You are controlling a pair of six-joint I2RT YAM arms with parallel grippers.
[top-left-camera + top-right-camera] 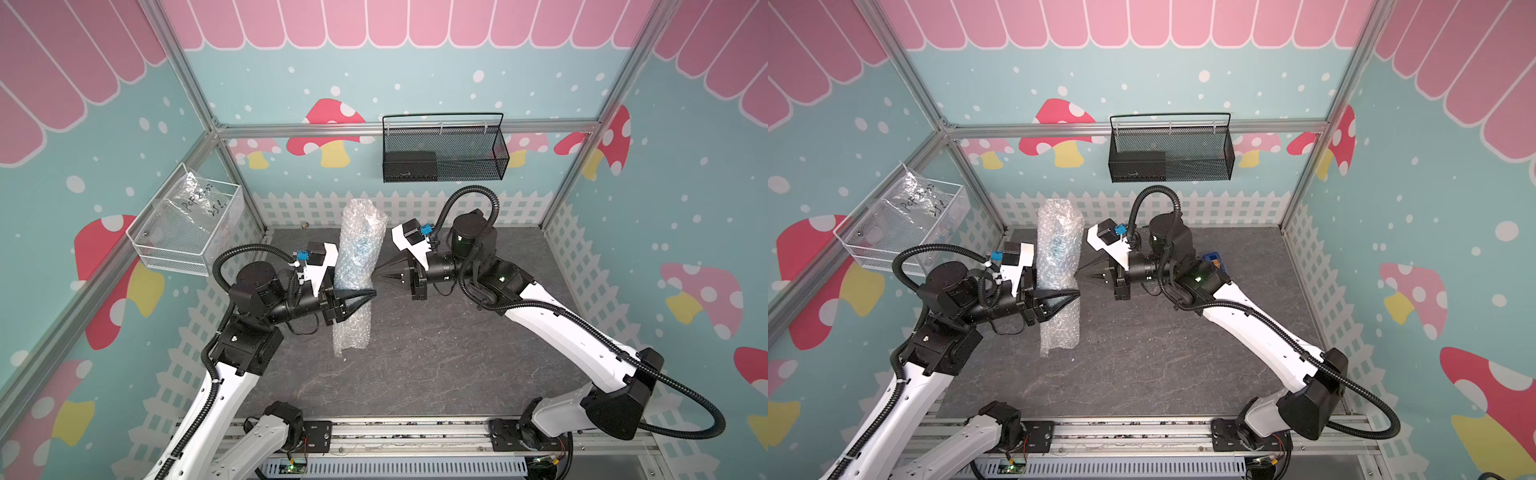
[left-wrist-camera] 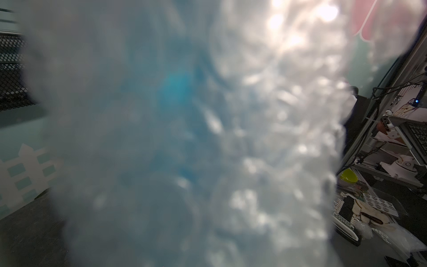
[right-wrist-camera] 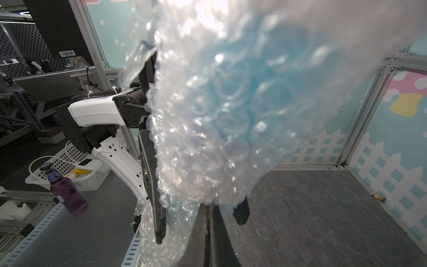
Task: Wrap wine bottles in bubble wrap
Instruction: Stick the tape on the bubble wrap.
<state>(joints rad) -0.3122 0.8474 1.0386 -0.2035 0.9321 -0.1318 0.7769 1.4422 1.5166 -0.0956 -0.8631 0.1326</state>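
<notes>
Left gripper (image 1: 366,296) clamps bubble wrap (image 1: 359,249) mid-length

I count one rolled clear bubble wrap sheet (image 1: 355,274), one bottle of blue liquid (image 1: 363,245), one black mesh basket (image 1: 465,153), one white wire basket (image 1: 174,253) and one crinkled clear bag (image 1: 195,203).

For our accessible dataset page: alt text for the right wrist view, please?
Bubble wrap rolled around a blue-filled wine bottle fills the upper middle of the frame, clamped by the left gripper. The shut right gripper points at the roll, above a dark tabletop.
</notes>
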